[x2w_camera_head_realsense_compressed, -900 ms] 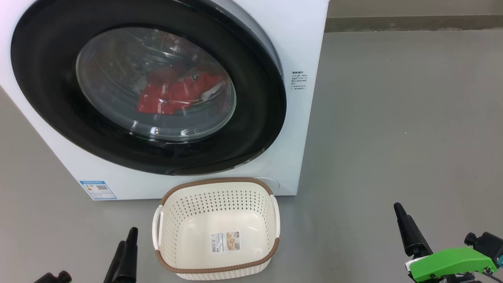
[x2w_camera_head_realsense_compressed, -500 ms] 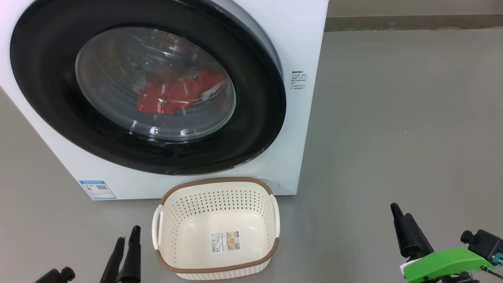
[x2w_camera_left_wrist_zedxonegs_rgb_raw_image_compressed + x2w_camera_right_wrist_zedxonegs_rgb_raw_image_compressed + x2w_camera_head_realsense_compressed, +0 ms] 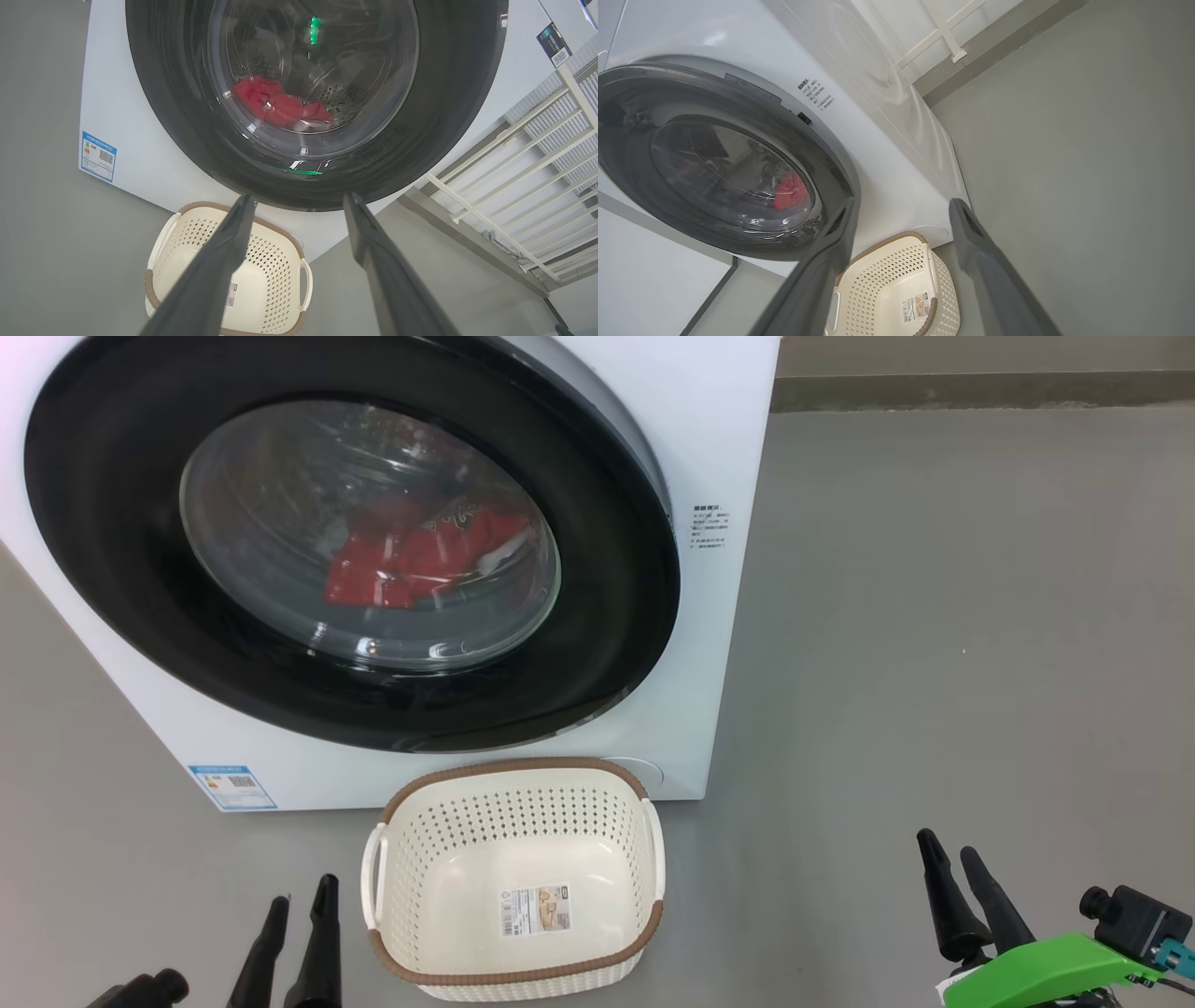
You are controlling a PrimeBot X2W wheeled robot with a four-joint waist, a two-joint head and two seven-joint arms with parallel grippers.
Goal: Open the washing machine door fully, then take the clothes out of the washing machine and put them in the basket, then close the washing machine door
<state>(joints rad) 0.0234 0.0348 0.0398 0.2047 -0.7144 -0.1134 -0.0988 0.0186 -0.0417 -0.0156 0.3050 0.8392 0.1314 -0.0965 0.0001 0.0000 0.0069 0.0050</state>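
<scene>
Nothing begun yet, to judge by the large round washing machine door with its wide glossy black rim and bulging clear glass window, shut flat against the white boxy front-loading washing machine. Behind the glass, low inside, the clothes: a crumpled bright red jersey with a trace of white. On the grey floor, just beside the foot of the machine's front and under the door's lower right edge, the small cream perforated plastic basket with a brown woven-look rim, empty. Left gripper low at the basket's left side, two long dark fingers spread apart, holding nothing. Right gripper well off to the basket's right, likewise spread and empty. Main risk, probably: sweeping the door or an arm into the basket and knocking it away, with so little room beneath the door's bottom edge. Also likely: slipping off the smooth glossy rim, with no clear handle in sight. Hinge side impossible to tell from here, so easy to pull at the wrong edge and gain nothing. Later, perhaps, snagging the jersey on the opening's edge and dropping it on the floor short of the basket.
</scene>
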